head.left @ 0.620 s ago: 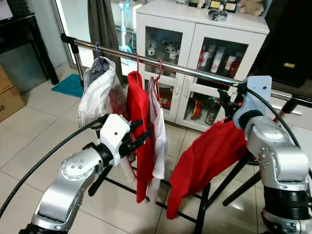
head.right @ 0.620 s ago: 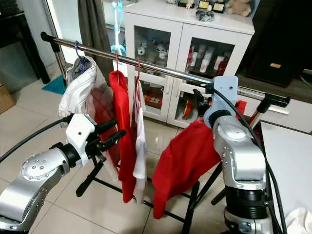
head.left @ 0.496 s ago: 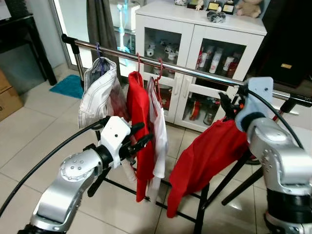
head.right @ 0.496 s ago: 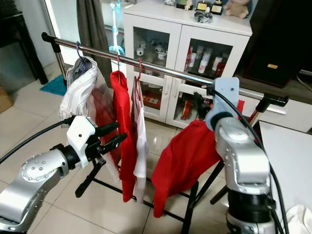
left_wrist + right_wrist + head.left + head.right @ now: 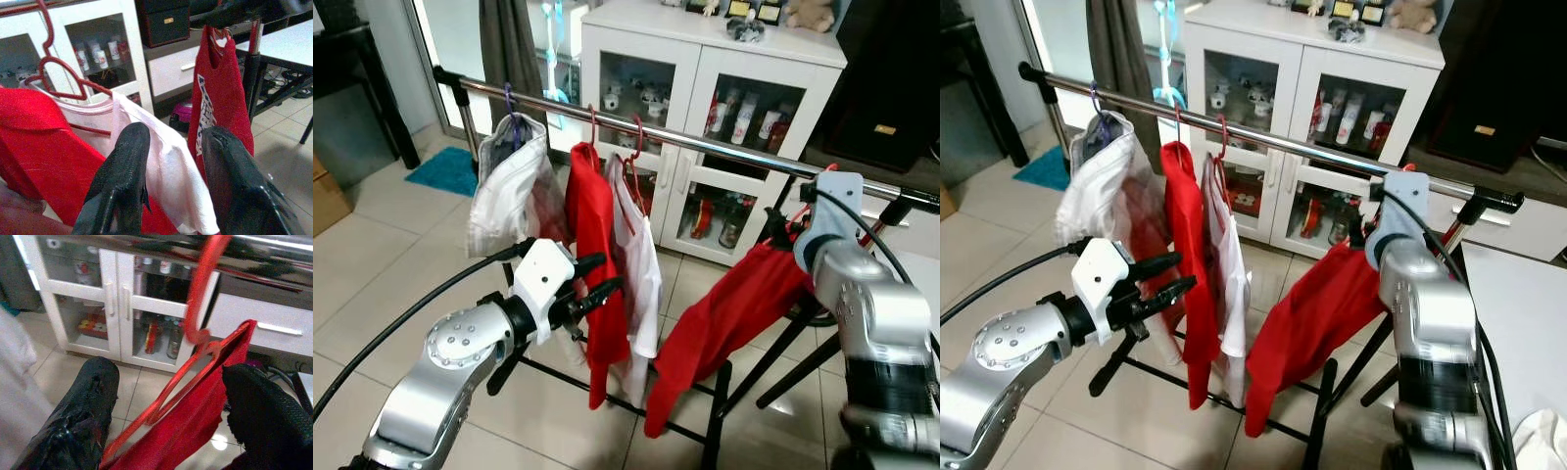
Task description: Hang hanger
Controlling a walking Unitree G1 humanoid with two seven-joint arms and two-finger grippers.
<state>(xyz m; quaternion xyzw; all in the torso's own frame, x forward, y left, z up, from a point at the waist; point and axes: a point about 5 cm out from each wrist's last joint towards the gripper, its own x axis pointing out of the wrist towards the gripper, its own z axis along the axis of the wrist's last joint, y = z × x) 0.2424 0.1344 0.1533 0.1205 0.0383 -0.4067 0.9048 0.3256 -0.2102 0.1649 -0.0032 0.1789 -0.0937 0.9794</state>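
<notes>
Red plastic hanger (image 5: 195, 318) carrying a red shirt (image 5: 729, 318) has its hook at 12 o'clock over the chrome rail (image 5: 705, 144), between released right tool (image 5: 171, 416) fingers; left tool (image 5: 176, 161) released, farther.

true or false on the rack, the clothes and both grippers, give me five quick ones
1. A red shirt on a red hanger is up by the rail at the right gripper. True.
2. The left gripper is shut on a white shirt. False: it is open, holding nothing.
3. Three red hangers and a purple one hook on the rail. True.
4. The cabinet behind the rack is black. False: it is white with glass doors.
5. The right gripper's fingers are pressed together. False: they are spread either side of the hanger.
</notes>
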